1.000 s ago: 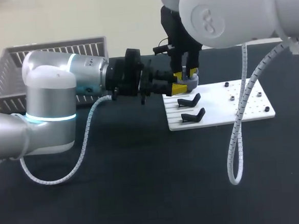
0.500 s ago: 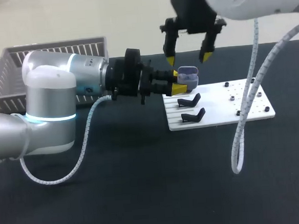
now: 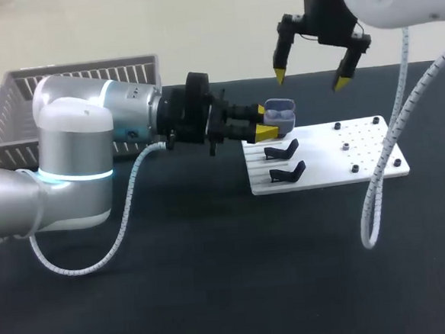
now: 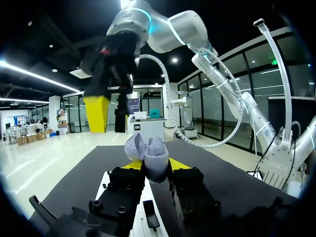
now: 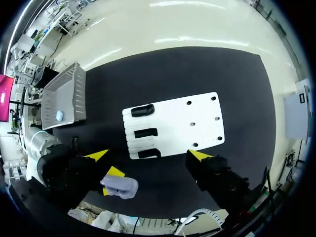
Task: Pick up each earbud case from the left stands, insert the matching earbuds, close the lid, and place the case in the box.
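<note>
At my left claw, the case: the lilac case (image 3: 279, 115) sits between the yellow tips, held level above the near edge of the board and clear of it.
Lid: the lid (image 4: 134, 147) stands open, hinged back from the body (from the wrist view I see two rounded halves side by side).
Earbuds: I cannot tell for certain whether both are seated; the opening is too small in the head view.
Left claw: the left claw (image 3: 267, 123) is clamped on the case from both sides, arm stretched level across the table.
Right claw: the right claw (image 3: 310, 78) hangs up and to the side of the case, well apart from it, fingers spread wide and holding nothing.
Board: the white board (image 3: 362, 148) lies flat beneath, with black stands (image 3: 282, 149) along its left part, all showing bare in the right wrist view.
Basket: the grey basket (image 3: 71, 77) waits at the far left, behind my left arm.
Step in hand: I'd judge this as the end of loading, just before closing.
Next move: bring the right claw down onto the open lid and press it shut while the left holds steady (gently, or the case twists in the grip), then carry it to the basket.
</note>
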`<state>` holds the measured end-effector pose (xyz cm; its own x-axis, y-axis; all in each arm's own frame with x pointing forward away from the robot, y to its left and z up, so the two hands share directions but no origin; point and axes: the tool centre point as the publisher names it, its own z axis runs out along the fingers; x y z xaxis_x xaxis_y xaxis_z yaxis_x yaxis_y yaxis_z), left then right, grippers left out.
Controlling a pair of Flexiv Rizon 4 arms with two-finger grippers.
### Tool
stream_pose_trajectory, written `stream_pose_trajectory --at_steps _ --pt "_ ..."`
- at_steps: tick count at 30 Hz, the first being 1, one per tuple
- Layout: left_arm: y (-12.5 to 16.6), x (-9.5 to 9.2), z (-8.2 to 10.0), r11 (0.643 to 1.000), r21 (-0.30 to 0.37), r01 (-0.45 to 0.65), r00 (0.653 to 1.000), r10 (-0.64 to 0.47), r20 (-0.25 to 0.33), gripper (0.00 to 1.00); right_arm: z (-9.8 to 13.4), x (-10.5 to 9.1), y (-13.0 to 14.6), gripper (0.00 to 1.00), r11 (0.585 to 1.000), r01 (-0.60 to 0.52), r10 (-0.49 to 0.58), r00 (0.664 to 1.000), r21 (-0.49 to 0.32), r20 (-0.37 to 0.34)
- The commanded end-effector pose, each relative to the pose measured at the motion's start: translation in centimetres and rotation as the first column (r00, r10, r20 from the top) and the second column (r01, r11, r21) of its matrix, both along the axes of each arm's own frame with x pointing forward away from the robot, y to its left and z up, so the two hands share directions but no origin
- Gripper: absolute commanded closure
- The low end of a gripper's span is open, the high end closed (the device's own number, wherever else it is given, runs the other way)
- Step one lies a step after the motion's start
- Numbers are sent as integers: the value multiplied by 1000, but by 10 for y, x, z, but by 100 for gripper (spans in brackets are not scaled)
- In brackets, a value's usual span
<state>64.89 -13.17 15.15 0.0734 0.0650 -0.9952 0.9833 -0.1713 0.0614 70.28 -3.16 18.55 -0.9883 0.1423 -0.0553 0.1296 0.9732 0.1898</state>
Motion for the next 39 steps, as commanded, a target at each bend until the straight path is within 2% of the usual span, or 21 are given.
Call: stream_pose_trajectory --at_steps 1,10,19,27,29,33,36,39 --pt "0 0 0 1000 2 1 1000 -1 0 100 -9 7 0 0 1000 -2 2 1000 -1 -29" --pt "0 0 0 1000 2 1 1000 -1 0 100 -18 -9 1 0 1000 -21 20 995 -10 -94" --pt "0 0 0 1000 2 1 1000 -1 0 100 -10 -37 6 0 999 -45 44 992 -6 -120" --pt "0 0 0 1000 2 1 1000 -1 0 100 -8 -48 10 0 998 -64 62 987 -10 -146" --pt "0 0 0 1000 2 1 1000 -1 0 100 -5 -49 8 0 998 -64 63 991 -6 -114" --pt "0 0 0 1000 2 1 1000 -1 0 100 14 -54 3 0 996 -84 82 996 41 42" --pt "0 0 0 1000 2 1 1000 -1 0 100 32 -63 -3 0 991 -121 108 975 57 192" --pt "0 0 0 1000 2 1 1000 -1 0 100 44 -71 -9 0 986 -145 116 948 78 295"
